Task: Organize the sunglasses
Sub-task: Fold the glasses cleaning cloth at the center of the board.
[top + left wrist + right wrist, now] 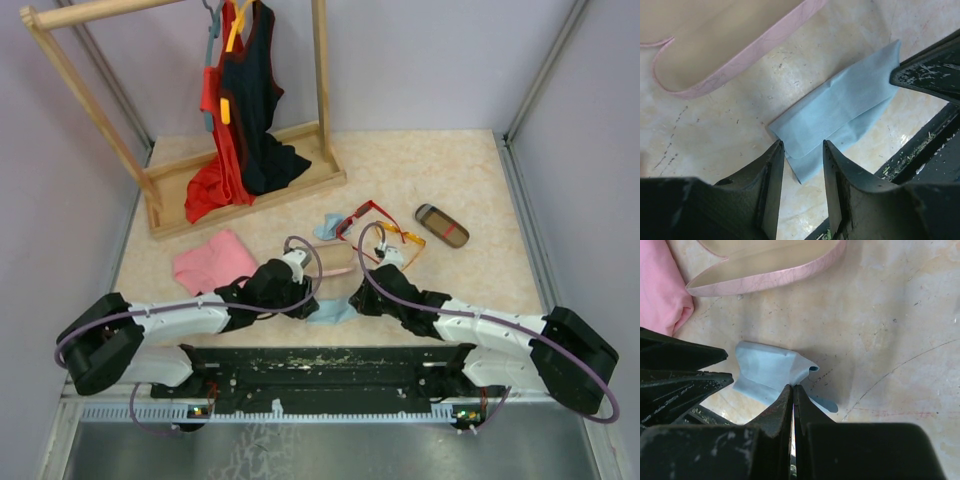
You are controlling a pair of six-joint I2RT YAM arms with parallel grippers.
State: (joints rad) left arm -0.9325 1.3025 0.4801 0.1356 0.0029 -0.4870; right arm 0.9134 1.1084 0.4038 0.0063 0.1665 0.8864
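Note:
The red-framed sunglasses (358,214) lie on the table beyond both arms, and the thin orange-yellow pair (402,240) lies just right of them. Neither wrist view shows them. A small light blue cloth (330,312) (840,110) (765,370) lies between the two grippers near the table's front edge. My left gripper (803,146) (310,298) is open, its fingertips straddling one corner of the cloth. My right gripper (793,386) (358,300) is shut, pinching the cloth's opposite edge, which is lifted and curled.
An open pink case (335,262) (730,70) (765,280) lies just past the cloth. A brown red-striped case (441,225) sits at the right, a second blue cloth (327,228) by the red pair. A pink garment (213,262) and wooden clothes rack (240,180) stand left.

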